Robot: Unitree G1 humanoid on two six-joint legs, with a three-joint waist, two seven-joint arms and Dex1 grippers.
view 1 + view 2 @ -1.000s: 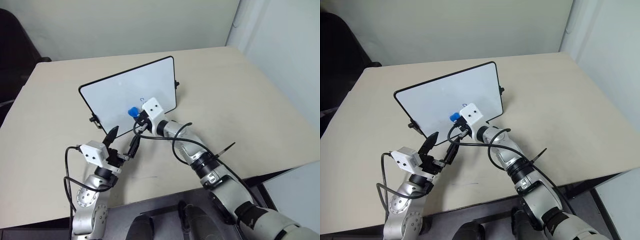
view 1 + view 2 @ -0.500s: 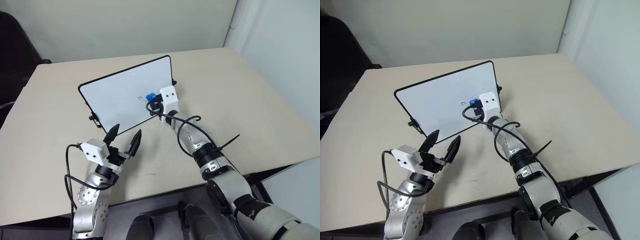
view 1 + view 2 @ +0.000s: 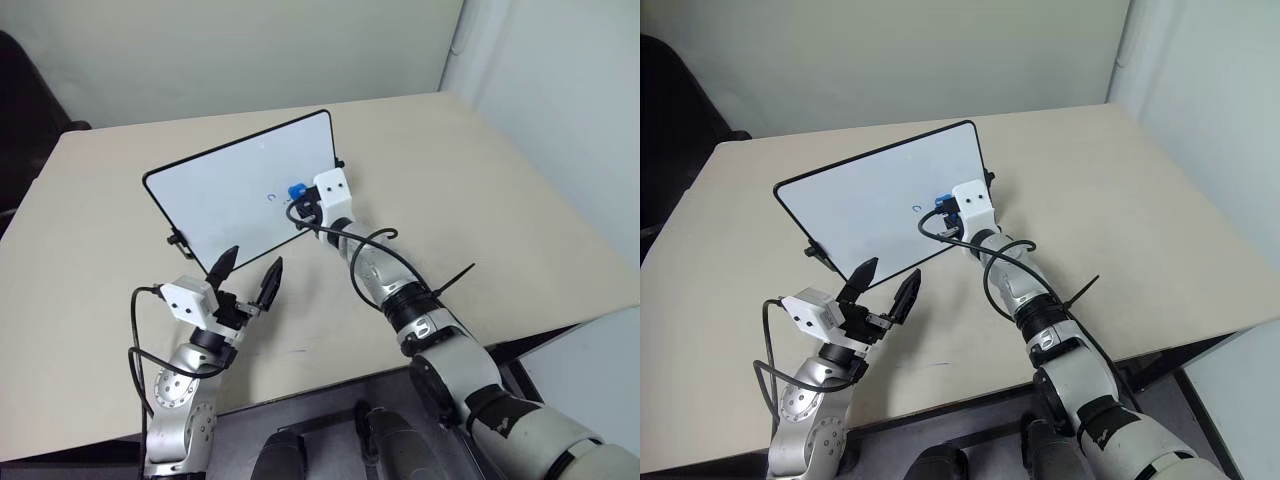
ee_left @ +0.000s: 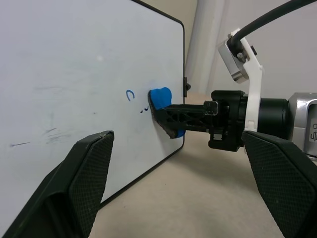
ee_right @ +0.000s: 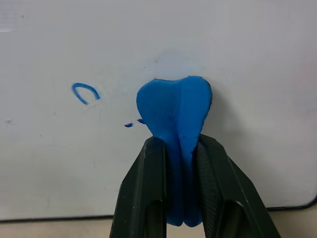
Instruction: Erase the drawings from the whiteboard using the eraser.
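Note:
The whiteboard (image 3: pixel 230 190) stands tilted on the beige table, black-framed. A small blue arc and a few specks of the drawings (image 5: pixel 85 92) remain on it, also seen as the drawings (image 3: pixel 272 197) in the head view. My right gripper (image 5: pixel 179 163) is shut on the blue eraser (image 5: pixel 176 111), whose tip presses against the board just right of the marks; the eraser (image 3: pixel 296 190) shows near the board's right part. My left gripper (image 3: pixel 247 272) hovers open in front of the board's lower edge, holding nothing.
The beige table (image 3: pixel 480 190) stretches wide to the right and behind the board. A black chair (image 3: pixel 20 70) sits at the far left. Black cables (image 3: pixel 350 240) loop off my right wrist. The table's front edge runs close to my arms.
My right gripper carried the eraser from the board's lower middle up and to the right, wiping away part of the blue scribble. The left gripper stayed put. The camera shifted slightly.

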